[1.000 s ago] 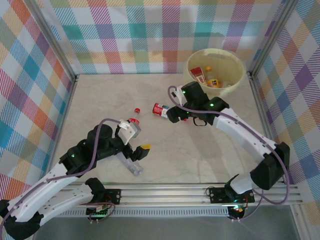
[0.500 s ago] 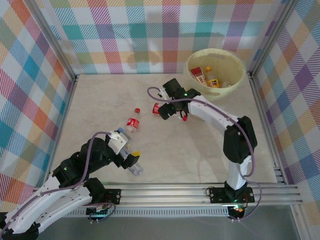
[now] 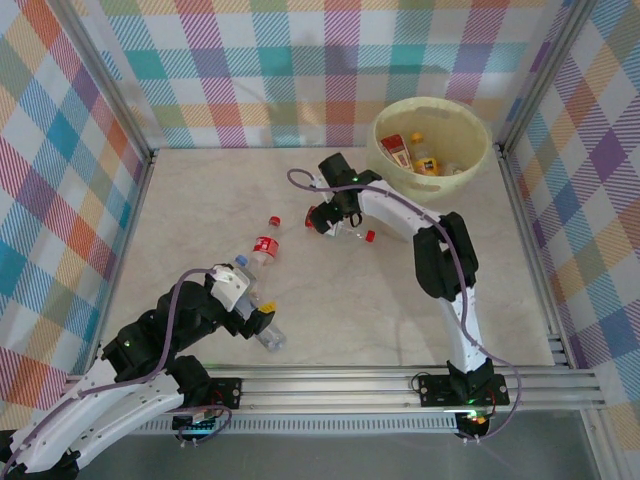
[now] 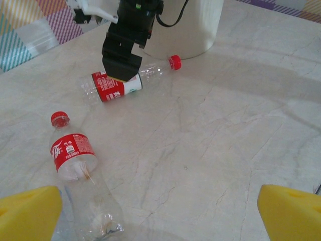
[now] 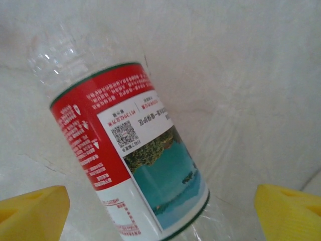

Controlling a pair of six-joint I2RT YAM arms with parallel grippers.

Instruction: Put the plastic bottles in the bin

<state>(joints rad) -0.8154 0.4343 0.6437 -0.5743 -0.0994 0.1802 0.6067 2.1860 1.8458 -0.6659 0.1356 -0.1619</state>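
**Right claw spread over a bottle beside the bin**

Seen from above, the right claw [image 3: 333, 215] hangs over a red-labelled bottle [image 3: 320, 218]. The bottle lies on its side on the pale marbled counter [image 3: 400, 290], near the pale yellow bin [image 3: 478, 165] and to its left. The bottle's red cap [image 3: 369, 236] points toward the near right. From the right wrist, the claw's yellow pads [image 5: 30, 211] sit far apart in the lower corners. The bottle's body lies between them, with bare counter on both sides, so the claw is wide and grips nothing.

The bin stands at the far right corner of the counter. At least two bottles already lie in it, one with a red label [image 3: 396, 148] and one with orange on it [image 3: 427, 163].

The left claw [image 4: 160, 216] is spread wide too, its pads in the lower corners of its own view with nothing held between them. A second red-labelled bottle [image 4: 75, 160] lies on the counter ahead of it, cap away from the camera and base just beside the left pad. Whether they touch cannot be told. From above, a clear bottle [image 3: 272, 338] lies near this claw on the near side, and its label cannot be made out.
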